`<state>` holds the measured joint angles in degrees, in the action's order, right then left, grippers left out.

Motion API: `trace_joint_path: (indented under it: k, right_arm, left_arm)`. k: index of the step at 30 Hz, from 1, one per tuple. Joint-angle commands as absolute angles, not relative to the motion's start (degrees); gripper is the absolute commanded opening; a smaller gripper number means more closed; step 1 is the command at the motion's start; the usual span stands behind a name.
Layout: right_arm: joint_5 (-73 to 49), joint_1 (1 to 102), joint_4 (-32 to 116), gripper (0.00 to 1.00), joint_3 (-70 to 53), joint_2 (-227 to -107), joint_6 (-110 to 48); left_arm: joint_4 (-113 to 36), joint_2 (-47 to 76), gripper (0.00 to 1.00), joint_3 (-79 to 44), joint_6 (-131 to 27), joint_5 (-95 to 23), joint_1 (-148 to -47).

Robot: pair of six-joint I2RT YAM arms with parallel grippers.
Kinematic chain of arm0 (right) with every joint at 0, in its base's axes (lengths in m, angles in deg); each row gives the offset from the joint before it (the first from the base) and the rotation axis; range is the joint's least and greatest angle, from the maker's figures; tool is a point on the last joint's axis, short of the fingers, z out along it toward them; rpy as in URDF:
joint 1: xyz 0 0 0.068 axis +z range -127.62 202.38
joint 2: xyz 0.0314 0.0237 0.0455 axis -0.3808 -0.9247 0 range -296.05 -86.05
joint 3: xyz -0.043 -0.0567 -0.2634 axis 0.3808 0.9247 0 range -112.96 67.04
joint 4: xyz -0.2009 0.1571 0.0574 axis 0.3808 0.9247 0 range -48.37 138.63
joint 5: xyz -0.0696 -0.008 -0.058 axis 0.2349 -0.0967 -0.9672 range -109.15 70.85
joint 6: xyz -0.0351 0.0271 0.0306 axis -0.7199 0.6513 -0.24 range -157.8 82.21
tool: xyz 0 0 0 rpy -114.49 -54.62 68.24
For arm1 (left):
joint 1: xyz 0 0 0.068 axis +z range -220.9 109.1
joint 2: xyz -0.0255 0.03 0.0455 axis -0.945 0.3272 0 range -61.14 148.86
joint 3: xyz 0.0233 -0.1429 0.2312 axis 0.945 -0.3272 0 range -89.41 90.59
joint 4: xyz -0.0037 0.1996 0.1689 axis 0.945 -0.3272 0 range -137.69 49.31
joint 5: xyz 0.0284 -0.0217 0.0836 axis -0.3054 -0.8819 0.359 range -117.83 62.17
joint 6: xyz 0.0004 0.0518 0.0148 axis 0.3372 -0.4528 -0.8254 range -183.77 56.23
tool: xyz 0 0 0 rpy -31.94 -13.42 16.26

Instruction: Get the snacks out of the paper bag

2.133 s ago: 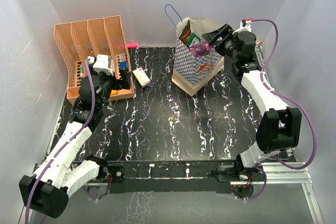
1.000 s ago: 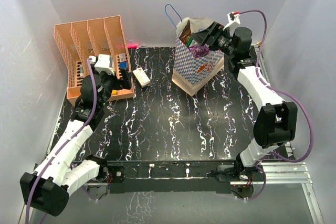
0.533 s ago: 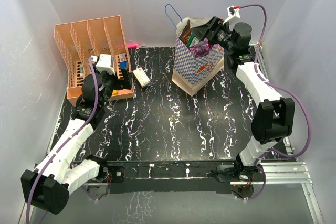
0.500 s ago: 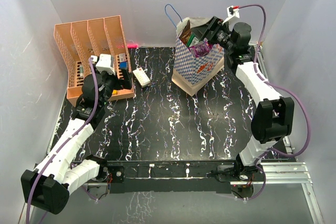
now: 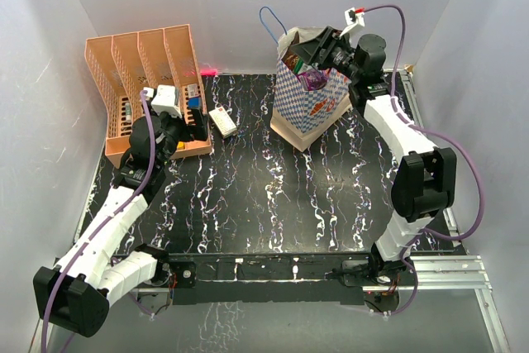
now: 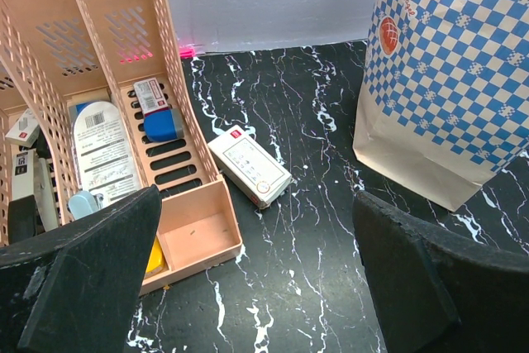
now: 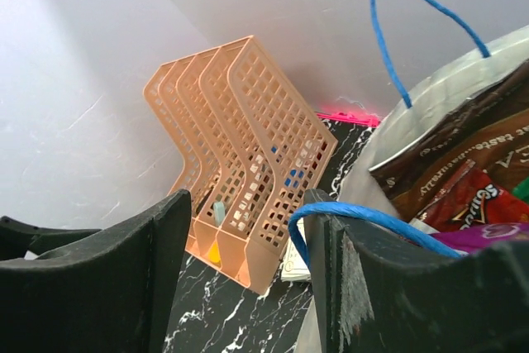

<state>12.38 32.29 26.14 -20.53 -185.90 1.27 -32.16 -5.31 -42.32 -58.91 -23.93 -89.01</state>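
Jaws on both arms stand spread, gripping nothing. Right gripper (image 5: 322,43) hovers at the mouth of the paper bag (image 5: 307,113), which stands at the table's far edge. Left gripper (image 6: 256,279) idles well apart from it. All visible snacks (image 5: 314,78) are inside the bag; none is out yet.

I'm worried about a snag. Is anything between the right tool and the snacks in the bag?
Yes: a blue handle of the bag arches across the mouth, looped around one finger of the open right tool, in front of the snacks. Nothing else visible blocks them.
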Motion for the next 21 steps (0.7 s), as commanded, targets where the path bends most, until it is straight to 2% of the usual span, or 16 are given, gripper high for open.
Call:
trace_joint_path:
  k: [1,5,9,15,21]
  right_arm:
    - [13.57,32.97,20.74,0.59,-23.35,-185.72,0.82]
    - [12.81,33.06,19.66,0.64,-23.62,-188.33,1.72]
    - [13.79,33.30,20.32,0.62,-25.68,-189.61,4.07]
    - [14.36,34.99,21.20,0.53,-24.10,-184.92,6.34]
    - [11.67,35.30,20.99,0.32,-17.40,-177.78,8.36]
  left_arm:
    - [-30.66,-6.12,0.98,-41.57,-59.63,-23.41,-88.68]
    - [-30.87,-5.86,0.98,-41.36,-59.71,-23.47,-88.66]
    - [-30.86,-6.01,0.98,-41.34,-59.89,-23.16,-88.60]
    - [-30.76,-6.08,0.98,-41.30,-59.68,-23.49,-88.25]
    - [-30.85,-6.10,0.98,-41.28,-59.43,-23.87,-88.13]
